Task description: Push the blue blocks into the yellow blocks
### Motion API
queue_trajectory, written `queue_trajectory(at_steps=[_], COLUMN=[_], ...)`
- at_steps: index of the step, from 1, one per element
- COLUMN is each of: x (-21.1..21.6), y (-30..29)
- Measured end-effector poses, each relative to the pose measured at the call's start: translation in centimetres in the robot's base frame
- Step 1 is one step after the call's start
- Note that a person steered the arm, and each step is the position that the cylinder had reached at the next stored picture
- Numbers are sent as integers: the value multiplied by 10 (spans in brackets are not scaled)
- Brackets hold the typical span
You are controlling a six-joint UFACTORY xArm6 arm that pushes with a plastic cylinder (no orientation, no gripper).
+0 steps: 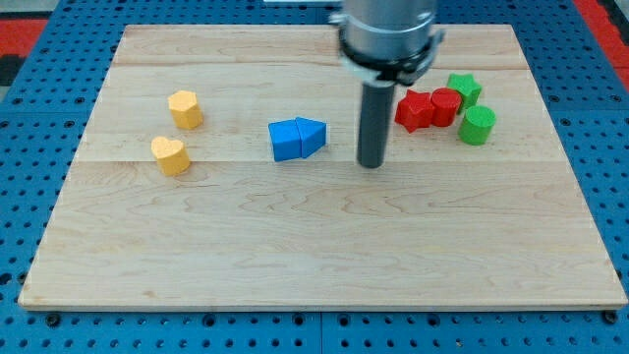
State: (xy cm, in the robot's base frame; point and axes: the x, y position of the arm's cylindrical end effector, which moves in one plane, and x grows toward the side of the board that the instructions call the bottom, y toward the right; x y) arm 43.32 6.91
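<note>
The wooden board [314, 265] is seen nearest. No claw is fitted; my tip [371, 164] is set down at 3 o'clock of two touching blue blocks [297, 139], just apart. Two yellow blocks [177, 131] are found well apart at their 9 o'clock. Red blocks [428, 108] and green blocks [472, 106] are clustered at 2 o'clock of my tip.

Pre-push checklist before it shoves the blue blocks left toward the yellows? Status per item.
1. My tip on the blue blocks' far side from the yellows: ok, it is at their right.
2. Blue blocks together: ok, touching.
3. Path left to the yellow blocks: ok, nothing between.
4. Tip touching blue: not ok, a gap shows.
5. Red blocks and green blocks out of the way: ok, behind the tip at the right.
</note>
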Motion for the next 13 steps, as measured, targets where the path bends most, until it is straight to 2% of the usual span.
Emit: queue_trajectory(at_steps=[1, 2, 7, 8, 9, 10, 11, 12, 13], x=[-34, -34, -22, -22, -22, -22, -19, 14, 29], y=[-44, -120, -115, -136, -184, -189, -118, -127, -164])
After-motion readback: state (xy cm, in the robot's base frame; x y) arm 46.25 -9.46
